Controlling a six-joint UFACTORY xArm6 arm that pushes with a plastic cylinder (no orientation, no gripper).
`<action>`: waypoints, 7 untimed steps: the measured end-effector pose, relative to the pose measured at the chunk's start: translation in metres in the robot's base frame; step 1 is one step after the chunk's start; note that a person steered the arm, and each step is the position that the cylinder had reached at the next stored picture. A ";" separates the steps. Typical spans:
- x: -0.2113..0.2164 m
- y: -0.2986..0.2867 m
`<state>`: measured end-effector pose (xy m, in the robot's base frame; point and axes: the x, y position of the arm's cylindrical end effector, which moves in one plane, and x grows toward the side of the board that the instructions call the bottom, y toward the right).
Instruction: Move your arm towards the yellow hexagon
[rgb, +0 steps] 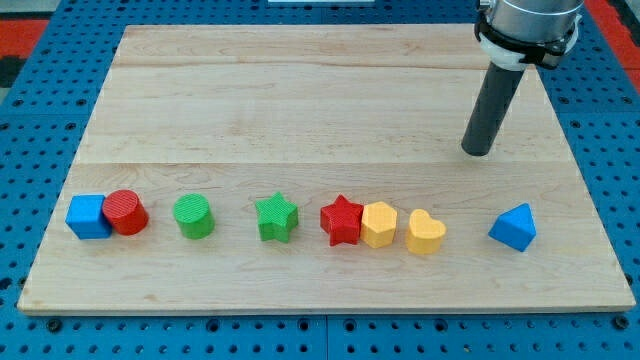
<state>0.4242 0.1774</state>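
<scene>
1. Eight blocks lined up along the near edge of the desk (300, 110): blue cube (88, 216), red cylinder (126, 212), green cylinder (192, 216), green star (276, 218), red star (342, 220), yellow hexagon (379, 224), yellow heart (425, 232), blue triangular block (513, 227).
2. Step in hand, by judgement: the approach, not yet finished. My tip (478, 152) down on the desk in the far right part, well apart from every block.
3. No claw on this arm, only a bare rod; nothing held, nothing touched.
4. Yellow hexagon in the near row, right of centre, touching the red star on its left, just beside the yellow heart on its right.
5. From my tip, target lying nearer and to the left.
6. Next move probably calls for a diagonal slide toward the near left, stopping just far of the hexagon.
7. Care needed: tight neighbours on both sides, so an overshoot likely to nudge star or heart.
</scene>
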 end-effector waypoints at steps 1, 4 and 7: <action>0.000 0.031; 0.104 0.164; 0.193 0.045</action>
<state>0.6175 0.2227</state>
